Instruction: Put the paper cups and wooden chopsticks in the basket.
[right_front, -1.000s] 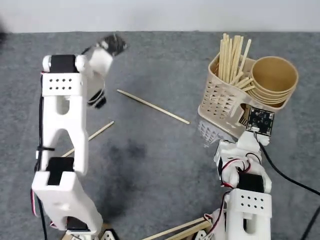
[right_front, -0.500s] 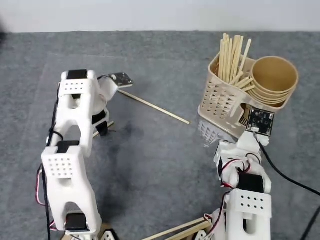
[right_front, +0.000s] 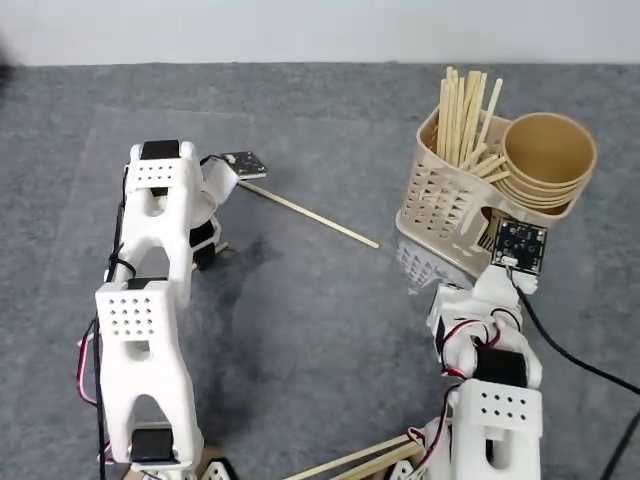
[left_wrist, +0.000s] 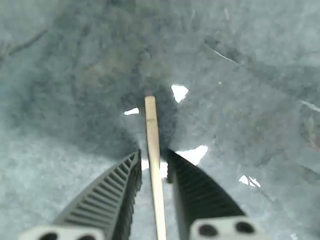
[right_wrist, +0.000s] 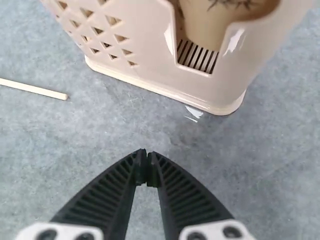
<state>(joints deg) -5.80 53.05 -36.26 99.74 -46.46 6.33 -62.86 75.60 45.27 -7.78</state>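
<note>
One chopstick (left_wrist: 151, 125) lies on the mat (left_wrist: 260, 70) between the parted jaws of your left gripper (left_wrist: 153, 159), not yet clamped. You're at the pickup step: close, lift, then carry it to the basket (right_front: 440, 205), well apart.

The table (right_front: 320, 340) carries a grey, felt-like covering (left_wrist: 250, 60) across its whole visible surface. A pale wall (right_front: 300, 28) borders the far edge of the table.

The left arm (right_front: 150, 260) stretches forward and bends down at the wrist, the left hand (left_wrist: 153, 159) pointing downward with its fingers slightly parted, while the right arm (right_front: 492, 370) sits tucked low, the right hand (right_wrist: 147, 156) closed tip to tip.
</note>
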